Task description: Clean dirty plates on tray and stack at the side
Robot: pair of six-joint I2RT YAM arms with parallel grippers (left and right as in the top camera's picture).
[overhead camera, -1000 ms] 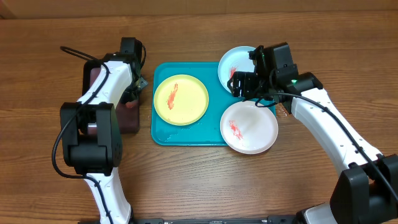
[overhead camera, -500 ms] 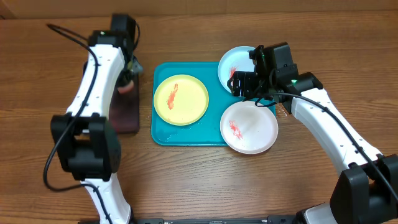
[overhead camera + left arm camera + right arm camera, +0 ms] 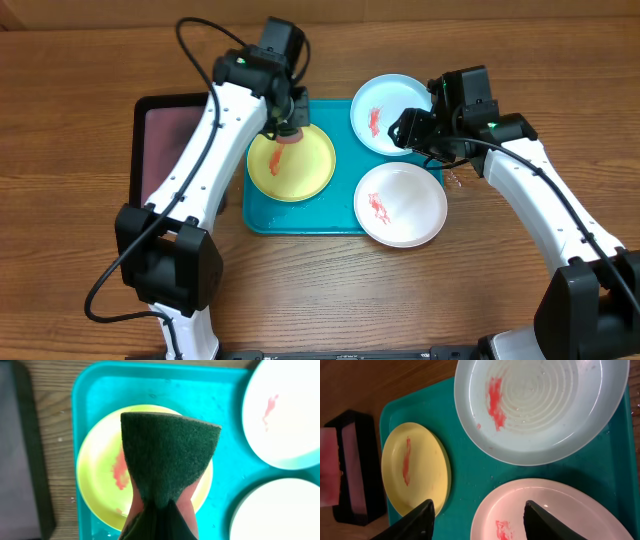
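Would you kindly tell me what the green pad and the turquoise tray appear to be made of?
The pad looks like coarse, matte dark-green abrasive fibre, fuzzy at the edges, over a pinkish layer, probably sponge foam. The tray looks like moulded plastic: uniform turquoise, smooth, faintly glossy, with rounded corners and a raised rim.

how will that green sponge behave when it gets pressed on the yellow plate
Probably soft: the sponge pinches to a narrow waist where the left hand grips it. Its green scouring face looks rough, so it likely drags rather than slips on the yellow plate.
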